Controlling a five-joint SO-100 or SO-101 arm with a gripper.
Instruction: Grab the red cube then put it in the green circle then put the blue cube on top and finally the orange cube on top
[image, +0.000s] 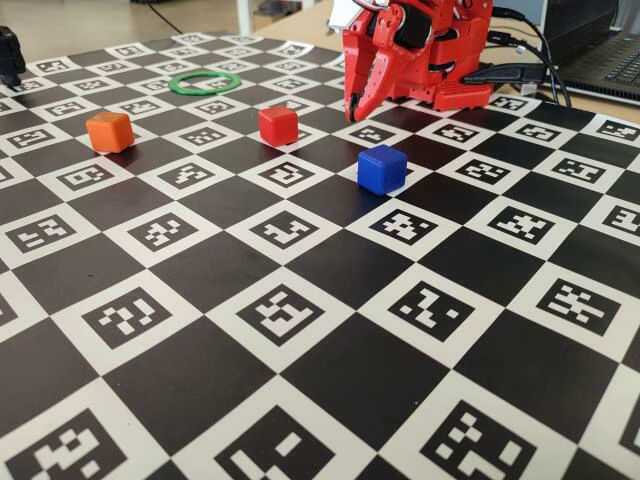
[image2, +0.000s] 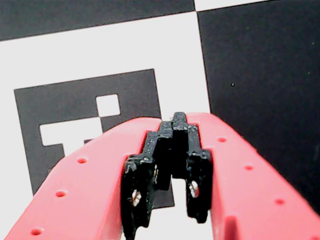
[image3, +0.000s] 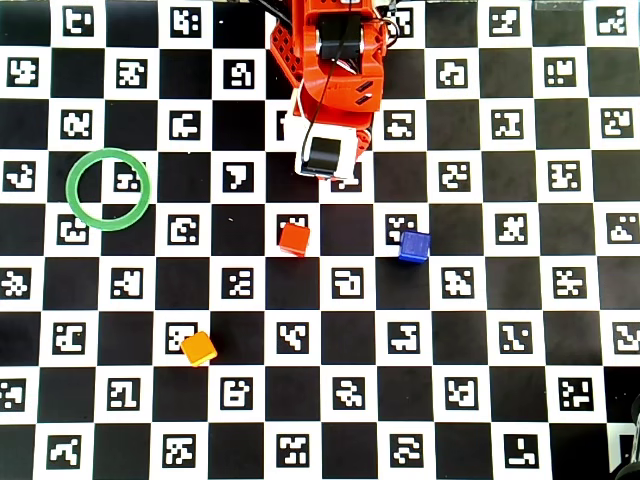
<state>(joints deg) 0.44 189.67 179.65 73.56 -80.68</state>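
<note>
The red cube (image: 278, 125) (image3: 294, 239) sits on the checkered mat just ahead of my gripper (image: 352, 112), which hangs shut and empty above the mat. In the wrist view the gripper (image2: 177, 121) has its jaws pressed together over a marker square, and no cube shows there. The blue cube (image: 382, 168) (image3: 414, 246) rests to the right of the red one in the overhead view. Farther out and to the left lies the orange cube (image: 110, 131) (image3: 198, 348). The green circle (image: 203, 92) (image3: 70, 188) lies flat at the left with its centre empty.
The red arm's base (image3: 335, 60) stands at the mat's top edge in the overhead view. A laptop (image: 610, 50) and cables lie behind the arm at the right of the fixed view. A black object (image: 10, 55) stands at its left edge.
</note>
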